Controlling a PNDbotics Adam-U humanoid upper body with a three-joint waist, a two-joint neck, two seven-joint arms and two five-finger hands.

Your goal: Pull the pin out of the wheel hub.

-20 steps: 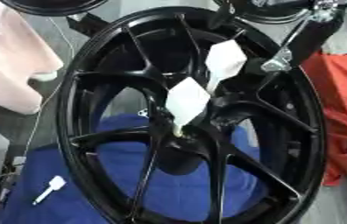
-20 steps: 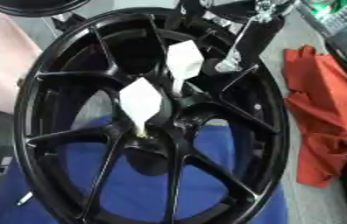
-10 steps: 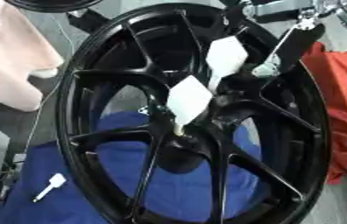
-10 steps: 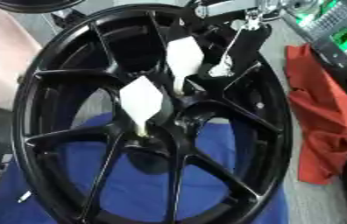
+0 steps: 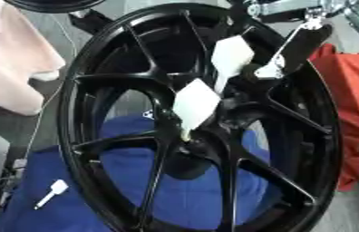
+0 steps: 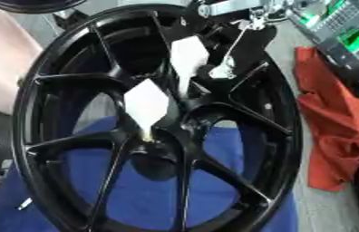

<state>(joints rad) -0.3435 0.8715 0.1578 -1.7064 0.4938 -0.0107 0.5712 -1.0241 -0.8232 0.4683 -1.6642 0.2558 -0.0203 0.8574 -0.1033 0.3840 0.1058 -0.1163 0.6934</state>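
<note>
The black wheel [image 5: 206,118] stands tilted over a blue cloth [image 5: 175,195], and two white, diamond-headed pins are in play: the lower pin [image 5: 195,105] is seated at the wheel hub [image 5: 202,142], stem down in the centre, while the upper pin [image 5: 232,56] sits higher among the spokes. The risk, as I read it, is a miss: the right hand [image 5: 290,54] comes in from the upper right with its slim fingers running down to the spoke just beside the upper pin, and a careless close could snag a spoke or nudge that pin instead of gripping it. A skewed pull might also jam the stem or rock the wheel. Whether the fingers are pinched on anything, I cannot tell; they look near or touching the upper pin. The left hand is not showing. A small white piece [image 5: 50,192] lies on the cloth, lower left.
</note>
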